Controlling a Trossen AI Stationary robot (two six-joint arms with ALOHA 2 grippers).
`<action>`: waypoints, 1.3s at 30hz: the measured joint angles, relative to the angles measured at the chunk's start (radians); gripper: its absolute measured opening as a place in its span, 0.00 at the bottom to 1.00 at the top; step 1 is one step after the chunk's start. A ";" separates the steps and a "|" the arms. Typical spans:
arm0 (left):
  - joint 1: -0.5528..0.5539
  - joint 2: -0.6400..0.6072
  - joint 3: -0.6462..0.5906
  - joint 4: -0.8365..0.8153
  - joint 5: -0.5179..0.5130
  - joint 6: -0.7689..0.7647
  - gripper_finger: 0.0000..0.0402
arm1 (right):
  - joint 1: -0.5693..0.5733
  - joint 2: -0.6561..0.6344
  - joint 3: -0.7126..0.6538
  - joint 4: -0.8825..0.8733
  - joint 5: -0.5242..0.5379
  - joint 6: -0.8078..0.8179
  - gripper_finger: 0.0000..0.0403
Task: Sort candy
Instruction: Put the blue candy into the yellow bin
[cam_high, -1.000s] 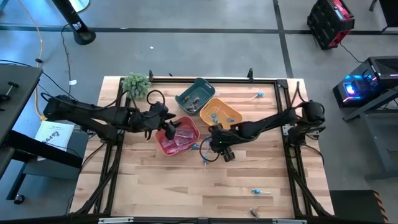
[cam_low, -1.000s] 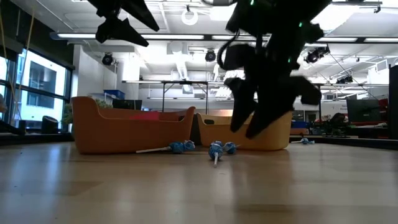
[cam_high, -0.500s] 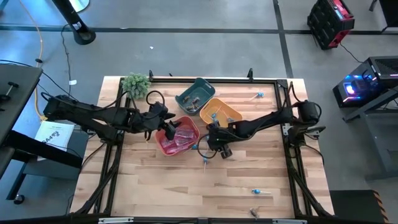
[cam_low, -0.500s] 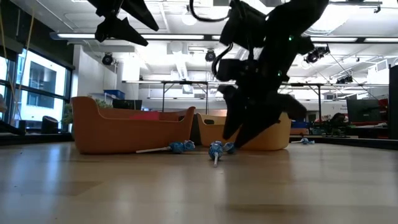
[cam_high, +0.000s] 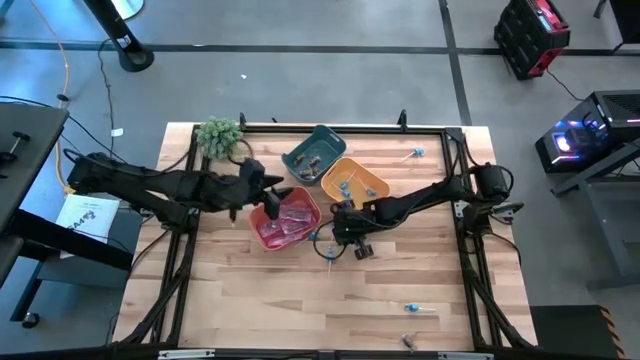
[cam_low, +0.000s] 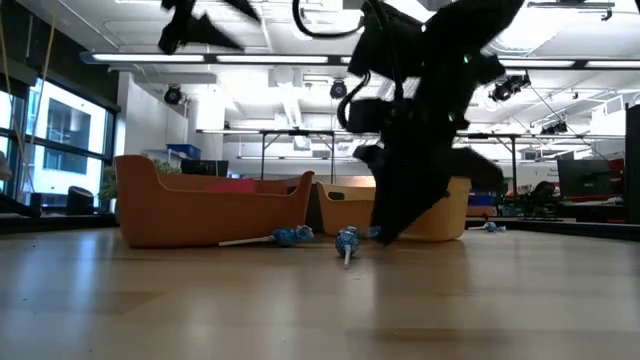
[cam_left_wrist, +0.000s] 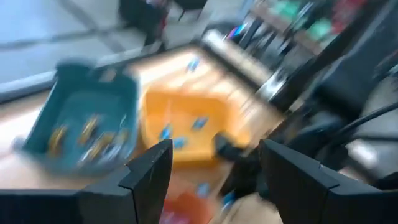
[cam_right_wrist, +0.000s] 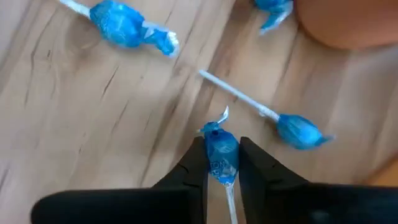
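Blue-wrapped lollipops lie on the wooden table beside the orange bin. My right gripper is down at the table there, shut on one blue lollipop. Two more lollipops lie flat just beyond it. In the low view the right gripper reaches down to the tabletop next to a lollipop. My left gripper stands open in the air over the red bin, with nothing between its fingers. My right gripper pinches the lollipop's blue wrapped head between its two fingers. The fingers come from above, slanting steeply down, and the white stick runs back between them. The lollipop is down at the tabletop.
The teal bin holds brownish pieces, the orange bin holds blue lollipops and the red bin holds pink packets. A green plant stands at the far left corner. Stray sweets lie at the far right and near right.
My right gripper has sunk to the table beside the orange bin and shut its fingers on a blue lollipop lying there. The other lollipops have stayed where they were.
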 joint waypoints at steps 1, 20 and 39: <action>0.001 -0.019 0.000 0.041 -0.002 0.029 0.58 | 0.000 -0.014 0.012 -0.008 0.003 0.000 0.09; 0.013 -0.177 0.001 0.163 -0.099 0.216 0.58 | -0.297 -0.261 0.129 -0.207 0.065 0.341 0.24; 0.017 -0.171 0.000 0.162 -0.078 0.261 0.58 | -0.167 -0.239 0.129 -0.166 -0.290 0.357 0.54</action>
